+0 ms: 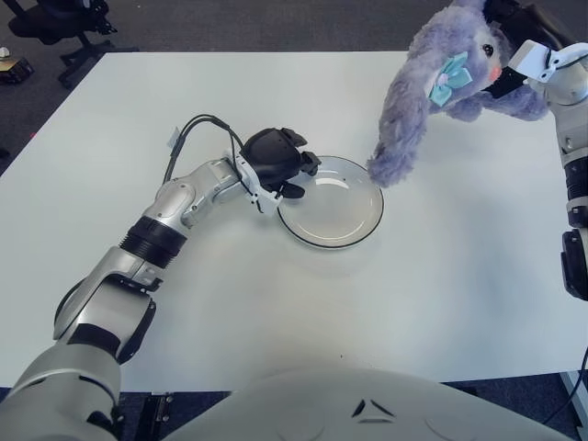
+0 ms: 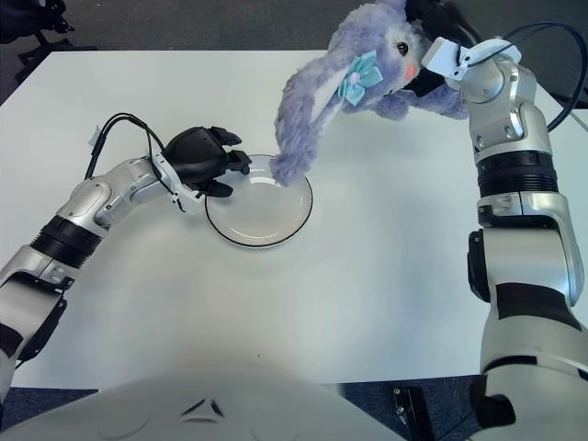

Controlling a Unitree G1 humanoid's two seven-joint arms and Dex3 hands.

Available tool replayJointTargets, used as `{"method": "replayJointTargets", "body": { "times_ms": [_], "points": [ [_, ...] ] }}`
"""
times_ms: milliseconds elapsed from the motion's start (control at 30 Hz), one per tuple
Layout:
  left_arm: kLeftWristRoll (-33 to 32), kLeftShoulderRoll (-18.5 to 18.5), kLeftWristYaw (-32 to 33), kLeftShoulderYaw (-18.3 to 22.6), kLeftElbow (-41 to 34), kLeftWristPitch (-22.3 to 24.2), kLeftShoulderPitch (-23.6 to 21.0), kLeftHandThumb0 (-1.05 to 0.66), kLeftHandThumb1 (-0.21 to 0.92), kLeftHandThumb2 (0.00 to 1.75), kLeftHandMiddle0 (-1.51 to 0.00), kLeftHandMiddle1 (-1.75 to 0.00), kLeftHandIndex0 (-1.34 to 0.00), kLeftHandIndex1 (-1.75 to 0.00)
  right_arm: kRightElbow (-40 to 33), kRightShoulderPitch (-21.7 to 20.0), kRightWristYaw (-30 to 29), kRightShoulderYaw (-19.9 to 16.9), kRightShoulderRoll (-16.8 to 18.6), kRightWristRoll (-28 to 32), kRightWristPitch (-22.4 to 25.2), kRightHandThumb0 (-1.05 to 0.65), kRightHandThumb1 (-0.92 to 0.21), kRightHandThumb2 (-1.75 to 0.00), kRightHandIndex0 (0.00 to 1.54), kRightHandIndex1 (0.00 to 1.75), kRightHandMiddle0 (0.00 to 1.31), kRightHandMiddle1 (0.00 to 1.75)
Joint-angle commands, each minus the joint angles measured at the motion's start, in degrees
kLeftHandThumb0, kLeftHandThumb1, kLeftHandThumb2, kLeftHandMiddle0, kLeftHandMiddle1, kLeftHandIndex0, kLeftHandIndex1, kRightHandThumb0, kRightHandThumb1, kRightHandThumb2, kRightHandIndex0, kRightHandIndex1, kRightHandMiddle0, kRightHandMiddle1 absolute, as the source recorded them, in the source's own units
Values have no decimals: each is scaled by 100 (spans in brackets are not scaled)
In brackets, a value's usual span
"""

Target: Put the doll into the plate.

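Observation:
A fluffy purple bunny doll [image 1: 432, 64] with a teal bow hangs in the air over the table's far right. My right hand [image 2: 443, 53] is shut on its body. One long ear [image 1: 397, 152] dangles down to the far right rim of the plate. The clear glass plate [image 1: 366, 225] lies flat near the table's middle. My left hand [image 1: 292, 175] is at the plate's left rim, its black fingers spread over the edge, not gripping it.
The white table [image 1: 459, 294] spreads wide around the plate. A black cable [image 1: 197, 124] loops off my left forearm. A black office chair [image 1: 55, 23] and a small object [image 1: 9, 66] stand on the dark floor beyond the far left corner.

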Motion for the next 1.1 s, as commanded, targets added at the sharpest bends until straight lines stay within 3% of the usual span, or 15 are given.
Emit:
{"method": "replayJointTargets", "body": {
  "times_ms": [0,333,433,533,667,867,1067],
  "points": [
    [99,80,35,-63,81,113,-75,-70,92,116,-70,-2,-80,-64,-83,40,9,-59,-73,35,31,42,-48,-110,48,175,52,175],
    [-189,37,12,-47,169,56,-100,-71,92,118,-66,0,-75,-68,-125,60,21,-55,-72,34,47,42,-48,-110,48,175,52,175],
    [-1030,-165,-41,183,337,-177,-37,-71,92,117,-65,0,-71,-65,-161,77,23,-50,-71,25,62,42,-48,-110,48,175,52,175],
    [-1300,-187,-87,217,387,-250,-40,-71,92,117,-64,0,-69,-63,-177,83,25,-49,-71,25,73,42,-48,-110,48,175,52,175],
    [-2992,-395,-485,617,337,-599,121,-70,92,115,-64,0,-67,-69,-163,82,40,-42,-69,30,64,42,-48,-110,48,175,52,175],
    [-4000,-585,-692,895,341,-688,130,-66,92,108,-68,-1,-58,-99,-131,83,39,-35,-69,36,17,42,-48,-110,48,175,52,175],
    [-4797,-805,-863,1246,384,-676,103,-62,92,101,-70,-1,-43,-97,-115,91,45,-39,-58,54,-5,42,-48,-110,47,175,52,175]
  ]
}}
